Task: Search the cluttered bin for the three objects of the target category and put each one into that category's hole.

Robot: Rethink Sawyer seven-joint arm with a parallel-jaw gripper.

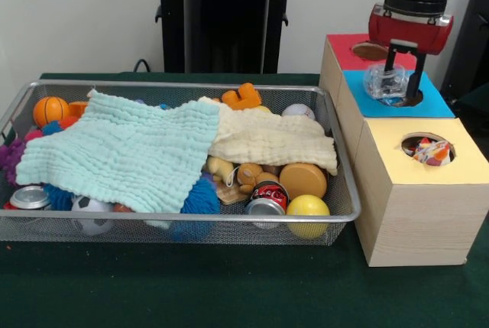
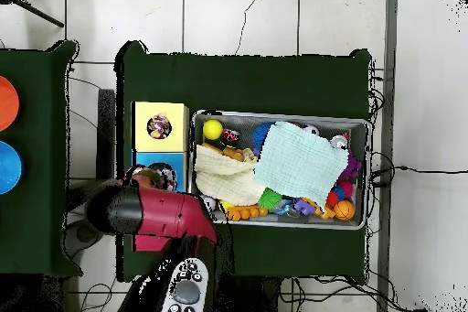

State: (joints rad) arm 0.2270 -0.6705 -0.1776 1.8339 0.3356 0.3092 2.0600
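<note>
Basket (image 1: 345,213) clutter lies under mint towel (image 1: 126,152); end effector (image 1: 403,76) pinches clear object (image 1: 384,82).

Robotics lab test cell: a green-covered table (image 1: 229,290) stands on a tiled floor (image 2: 238,16) before a bare white wall (image 1: 76,14); loose cables (image 2: 384,176) trail around the table.

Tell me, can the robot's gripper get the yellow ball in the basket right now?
Probably yes. The yellow ball lies uncovered at the basket's corner nearest the boxes. But the gripper is over the blue box, seemingly holding something clear.
</note>
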